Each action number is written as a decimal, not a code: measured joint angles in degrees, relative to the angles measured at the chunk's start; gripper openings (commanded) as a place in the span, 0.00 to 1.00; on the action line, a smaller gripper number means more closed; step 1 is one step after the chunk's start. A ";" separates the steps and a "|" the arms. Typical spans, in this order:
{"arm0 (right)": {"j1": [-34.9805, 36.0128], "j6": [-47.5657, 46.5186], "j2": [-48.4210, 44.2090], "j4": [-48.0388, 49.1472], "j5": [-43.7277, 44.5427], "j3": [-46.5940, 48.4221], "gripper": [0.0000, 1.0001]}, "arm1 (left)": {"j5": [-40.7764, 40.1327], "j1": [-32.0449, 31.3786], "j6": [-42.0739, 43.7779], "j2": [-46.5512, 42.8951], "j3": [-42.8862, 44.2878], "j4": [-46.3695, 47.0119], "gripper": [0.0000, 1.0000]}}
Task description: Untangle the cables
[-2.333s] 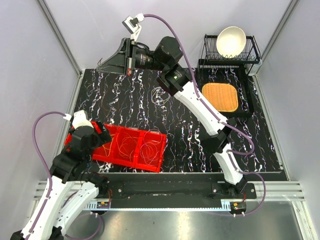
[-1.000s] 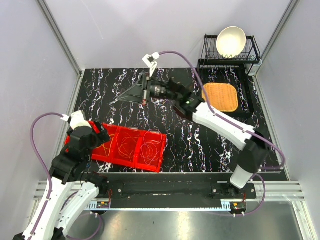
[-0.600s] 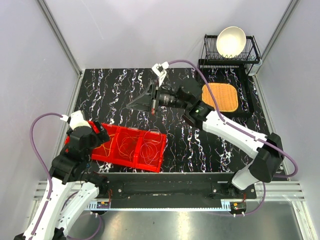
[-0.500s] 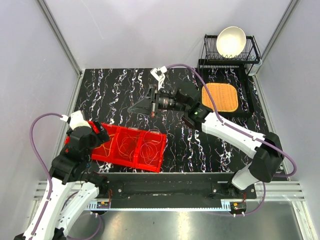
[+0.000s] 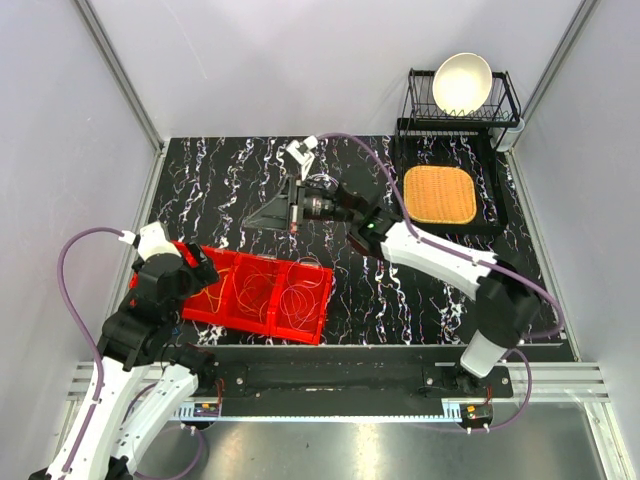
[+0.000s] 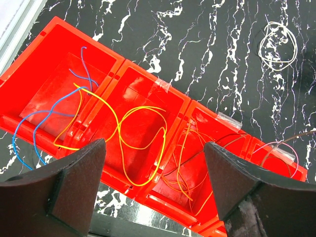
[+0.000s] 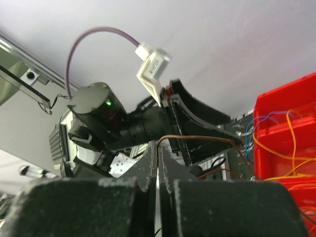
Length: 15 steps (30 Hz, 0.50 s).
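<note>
Red tray [image 6: 143, 84], black white-veined table [image 6: 207, 59], yellow cable [image 6: 117, 121], blue cable [image 6: 88, 76], white cable [image 6: 273, 37], brown cable [image 7: 197, 138].

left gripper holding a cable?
No, the left gripper is open, fingers wide apart above the red bin, with the cables lying in it unpinched.

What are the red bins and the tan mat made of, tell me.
Red bins: likely moulded plastic, glossy, with thin ribbed walls. Tan mat: looks woven, straw or rattan perhaps; fine grid texture, matte.
</note>
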 measured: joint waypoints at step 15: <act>4.46 3.96 9.29 0.83 -2.89 9.35 0.00 | 0.00 0.00 0.00 0.02 0.00 0.00 0.83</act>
